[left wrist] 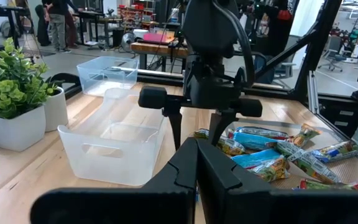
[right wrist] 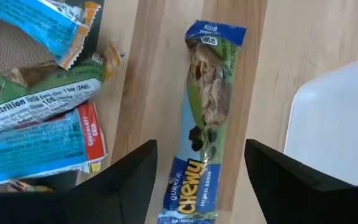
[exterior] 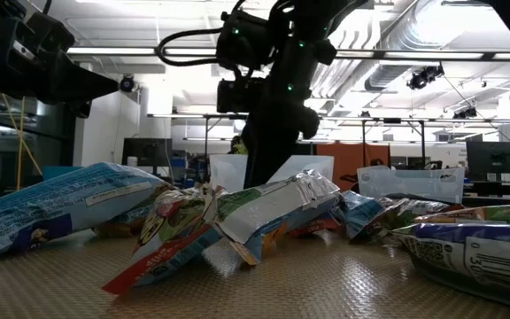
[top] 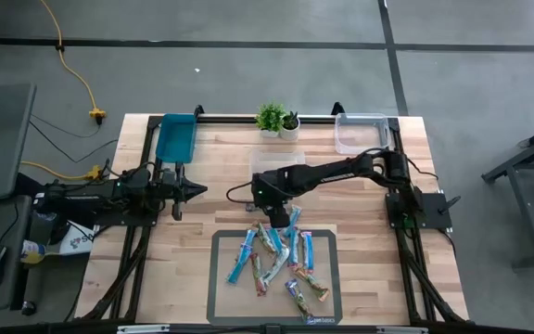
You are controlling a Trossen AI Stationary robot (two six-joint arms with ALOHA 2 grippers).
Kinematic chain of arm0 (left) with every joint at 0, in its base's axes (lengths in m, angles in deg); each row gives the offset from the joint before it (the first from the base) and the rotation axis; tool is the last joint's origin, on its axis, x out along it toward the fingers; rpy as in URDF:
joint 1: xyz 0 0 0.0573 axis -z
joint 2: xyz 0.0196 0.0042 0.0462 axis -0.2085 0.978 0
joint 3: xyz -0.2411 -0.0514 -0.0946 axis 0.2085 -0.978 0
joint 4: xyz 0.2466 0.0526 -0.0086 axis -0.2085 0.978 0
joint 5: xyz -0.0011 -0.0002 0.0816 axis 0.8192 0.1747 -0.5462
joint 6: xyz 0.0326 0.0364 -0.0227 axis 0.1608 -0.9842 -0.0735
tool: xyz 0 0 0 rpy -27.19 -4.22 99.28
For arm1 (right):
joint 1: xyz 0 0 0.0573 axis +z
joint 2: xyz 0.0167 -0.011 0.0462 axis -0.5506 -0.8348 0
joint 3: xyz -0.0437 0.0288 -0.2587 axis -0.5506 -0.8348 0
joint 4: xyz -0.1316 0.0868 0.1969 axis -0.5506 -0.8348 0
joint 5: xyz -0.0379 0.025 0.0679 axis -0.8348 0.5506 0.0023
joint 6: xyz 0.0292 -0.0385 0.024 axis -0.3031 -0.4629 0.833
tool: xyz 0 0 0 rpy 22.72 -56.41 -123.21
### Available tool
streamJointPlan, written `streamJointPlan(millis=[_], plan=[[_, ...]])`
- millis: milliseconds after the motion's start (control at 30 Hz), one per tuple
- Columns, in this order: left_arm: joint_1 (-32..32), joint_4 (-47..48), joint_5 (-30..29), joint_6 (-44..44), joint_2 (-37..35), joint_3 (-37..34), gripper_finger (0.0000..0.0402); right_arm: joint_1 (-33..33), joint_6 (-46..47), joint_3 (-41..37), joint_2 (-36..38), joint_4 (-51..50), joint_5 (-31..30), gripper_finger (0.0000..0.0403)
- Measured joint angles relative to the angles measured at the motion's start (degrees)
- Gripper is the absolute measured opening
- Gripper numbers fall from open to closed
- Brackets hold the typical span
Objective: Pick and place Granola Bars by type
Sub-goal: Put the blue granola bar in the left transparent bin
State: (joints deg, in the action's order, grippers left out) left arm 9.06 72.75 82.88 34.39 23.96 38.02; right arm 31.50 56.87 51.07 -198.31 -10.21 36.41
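Observation:
Several granola bars [top: 276, 264] in blue, green and red wrappers lie heaped on a grey mat [top: 327, 299] near the table's front edge. One blue-green bar [right wrist: 207, 106] lies flat on the bare wood just off the mat. My right gripper [right wrist: 199, 144] hangs over this bar, pointing steeply down. It is open, with one finger to each side of the bar's long sides and no contact. In the high view the right gripper [top: 269, 224] is at the mat's far edge. My left gripper [top: 193, 190] waits shut at the table's left, level.
A clear bin [left wrist: 117, 143] stands just behind my right gripper, and its pale wall [right wrist: 340, 118] is close to one finger. At the far edge stand a blue bin [top: 176, 137], two potted plants [top: 277, 121] and another clear bin [top: 360, 133].

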Motion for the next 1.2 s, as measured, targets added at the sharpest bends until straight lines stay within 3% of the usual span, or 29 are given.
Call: streamJointPlan(millis=[533, 933, 1200], plan=[[0.0, 0.0, 0.0, 0.0, 0.0, 0.0, 0.0001, 1.5, 3.7, -0.2, -0.1, 2.5, 0.0, 0.0227], [0.0, 0.0, 0.0, 0.0, 0.0, 0.0, 0.0001, 3.5, 2.3, -0.3, -0.3, 4.0, -12.2, 0.0227], [0.0, 0.0, 0.0, 0.0, 0.0, 0.0, 0.0001, 4.7, 2.7, -0.3, -0.3, 3.9, -14.6, 0.0227]])
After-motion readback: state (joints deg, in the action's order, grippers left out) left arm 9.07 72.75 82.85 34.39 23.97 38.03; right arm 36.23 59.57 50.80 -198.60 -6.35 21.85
